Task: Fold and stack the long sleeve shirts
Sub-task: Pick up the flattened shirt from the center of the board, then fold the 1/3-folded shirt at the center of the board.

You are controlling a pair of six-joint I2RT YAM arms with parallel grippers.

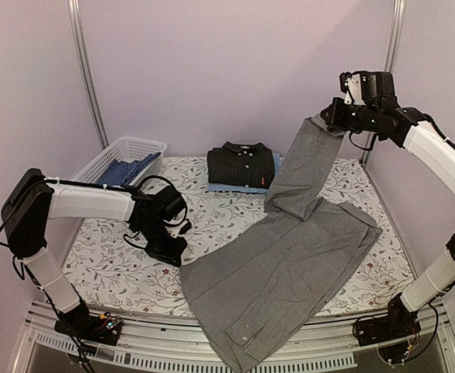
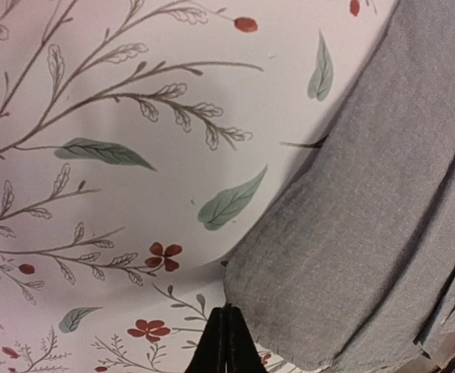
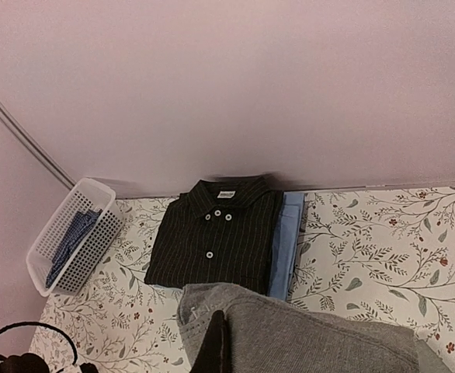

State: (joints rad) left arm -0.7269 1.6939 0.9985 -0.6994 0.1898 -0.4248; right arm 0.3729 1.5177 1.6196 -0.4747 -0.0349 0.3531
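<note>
The mid-grey trousers lie spread over the table's front, their waist end hanging past the near edge. My right gripper point(image 1: 330, 116) is shut on one end of them and holds that end high at the back right; in the right wrist view the gripper point(image 3: 216, 342) pinches the grey cloth point(image 3: 313, 342). My left gripper point(image 1: 171, 250) is low on the table at the trousers' left edge. In the left wrist view the gripper point(image 2: 226, 315) is shut at the corner of the grey cloth point(image 2: 367, 217). The black shirt point(image 1: 241, 165) lies folded on the light blue one point(image 3: 288, 241).
A white lattice basket point(image 1: 126, 148) holding blue striped cloth stands at the back left. The flowered tablecloth point(image 1: 111, 256) covers the table. A metal post point(image 1: 88, 70) rises at the back left. The wall is close behind the folded stack.
</note>
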